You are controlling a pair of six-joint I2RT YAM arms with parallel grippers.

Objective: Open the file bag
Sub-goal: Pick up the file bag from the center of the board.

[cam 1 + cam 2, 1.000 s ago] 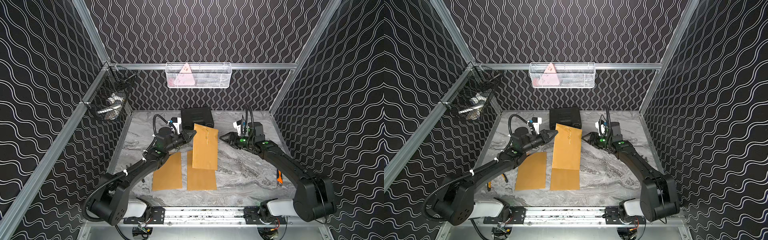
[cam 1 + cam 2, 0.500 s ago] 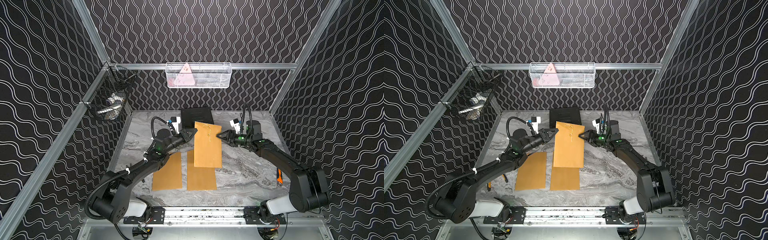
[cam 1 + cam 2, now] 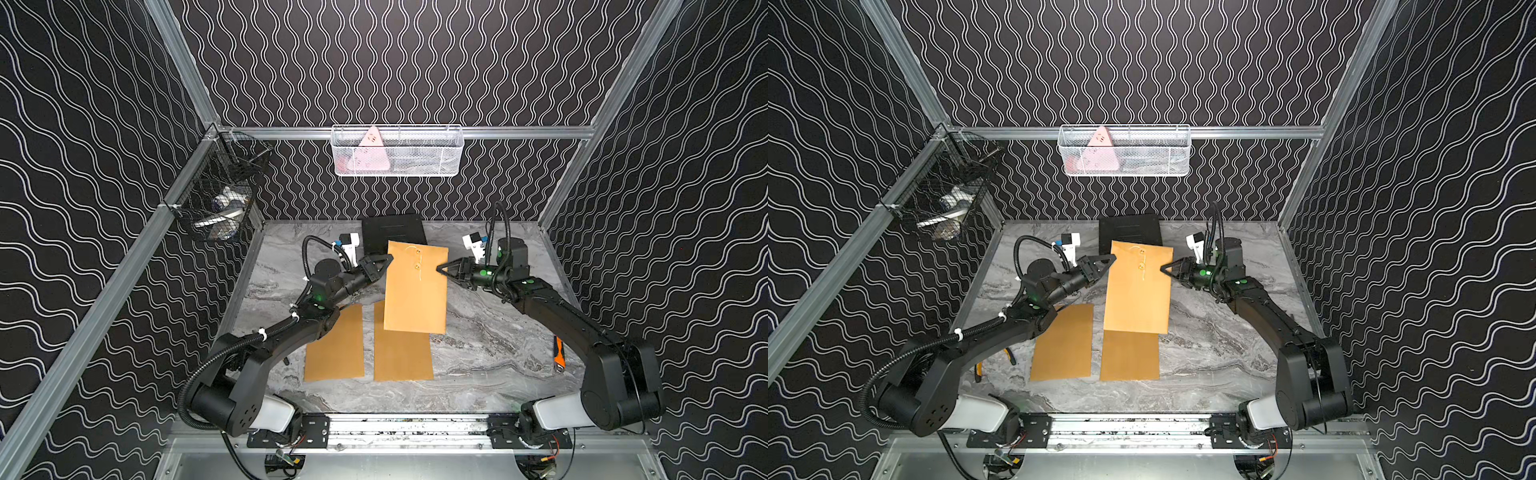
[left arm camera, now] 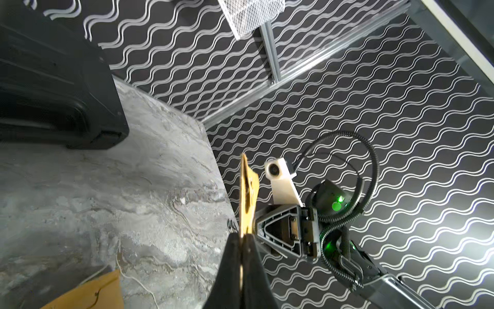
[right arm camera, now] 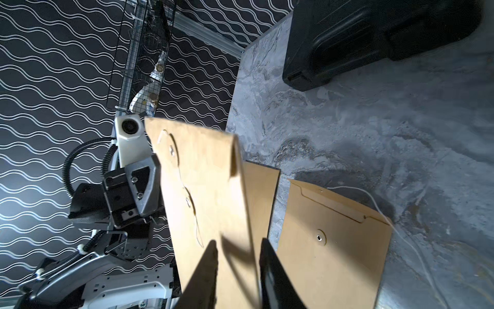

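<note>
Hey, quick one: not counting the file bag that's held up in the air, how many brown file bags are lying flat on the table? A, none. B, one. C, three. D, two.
D: the uncovered flat bag lies beside the half-covered flat bag on the table, while the lifted file bag hangs pinched in the left gripper, whose jaws are shut on its edge.
</note>
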